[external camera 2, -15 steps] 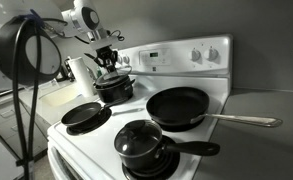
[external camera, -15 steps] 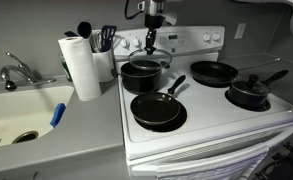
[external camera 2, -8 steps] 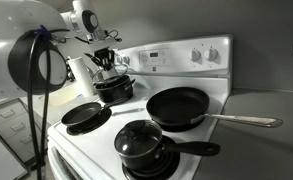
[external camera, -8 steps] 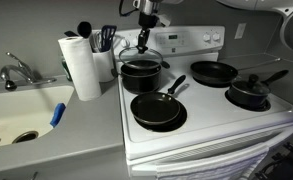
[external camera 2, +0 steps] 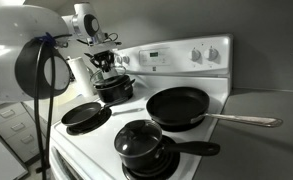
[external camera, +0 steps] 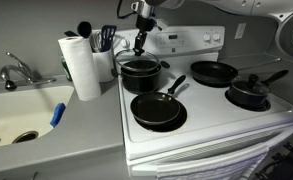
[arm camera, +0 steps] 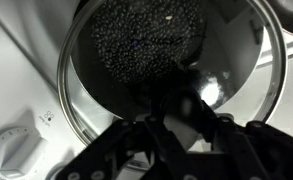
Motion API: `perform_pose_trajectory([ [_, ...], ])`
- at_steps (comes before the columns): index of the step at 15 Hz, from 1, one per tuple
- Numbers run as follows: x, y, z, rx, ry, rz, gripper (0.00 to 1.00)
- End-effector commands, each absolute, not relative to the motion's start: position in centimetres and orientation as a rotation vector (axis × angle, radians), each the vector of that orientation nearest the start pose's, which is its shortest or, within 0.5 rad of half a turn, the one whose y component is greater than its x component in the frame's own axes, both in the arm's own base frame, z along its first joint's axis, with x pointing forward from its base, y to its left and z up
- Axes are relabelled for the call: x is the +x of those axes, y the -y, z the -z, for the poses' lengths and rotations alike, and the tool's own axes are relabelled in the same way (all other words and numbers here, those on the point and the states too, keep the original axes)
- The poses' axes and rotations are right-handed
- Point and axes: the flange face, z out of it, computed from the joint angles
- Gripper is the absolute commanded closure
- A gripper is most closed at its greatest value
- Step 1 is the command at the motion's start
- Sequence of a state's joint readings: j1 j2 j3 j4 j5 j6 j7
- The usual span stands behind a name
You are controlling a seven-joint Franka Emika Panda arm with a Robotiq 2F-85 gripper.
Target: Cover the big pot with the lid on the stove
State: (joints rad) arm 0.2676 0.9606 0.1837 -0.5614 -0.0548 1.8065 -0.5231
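The big pot (external camera: 141, 73) is black and stands on the back burner of the white stove (external camera: 201, 118), next to the counter. It also shows in an exterior view (external camera 2: 114, 88). My gripper (external camera: 139, 42) hangs just above it, shut on the dark knob of the lid. In the wrist view the lid (arm camera: 256, 75), clear glass with a thin metal rim, hangs tilted under my gripper (arm camera: 181, 110). The pot's dark inside (arm camera: 146, 45) shows through the glass. The lid sits off-centre from the pot's rim.
A black frying pan (external camera: 156, 108) sits in front of the pot. Another pan (external camera: 214, 73) and a lidded saucepan (external camera: 250, 93) are on the other burners. A paper towel roll (external camera: 81, 65) and a utensil holder (external camera: 106, 50) stand on the counter by a sink (external camera: 21, 115).
My gripper has carried the lid sideways, away from the stove's back panel knobs and toward the counter side, and it now hangs over the big pot.
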Motion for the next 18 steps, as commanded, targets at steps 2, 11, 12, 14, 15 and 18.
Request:
perform_pose_trajectory([
  [2,75.7,-26.0,-47.9,-2.722,1.302,0.487,0.86],
  [11,76.7,-24.6,-45.6,-2.745,1.272,0.464,0.86],
  [12,76.8,-24.6,-45.7,-2.745,1.272,0.468,0.86],
  [14,76.7,-24.5,-45.7,-2.742,1.270,0.462,0.86],
  [15,76.6,-24.5,-45.5,-2.743,1.269,0.434,0.86],
  [18,76.4,-24.4,-45.2,-2.754,1.271,0.392,0.86],
])
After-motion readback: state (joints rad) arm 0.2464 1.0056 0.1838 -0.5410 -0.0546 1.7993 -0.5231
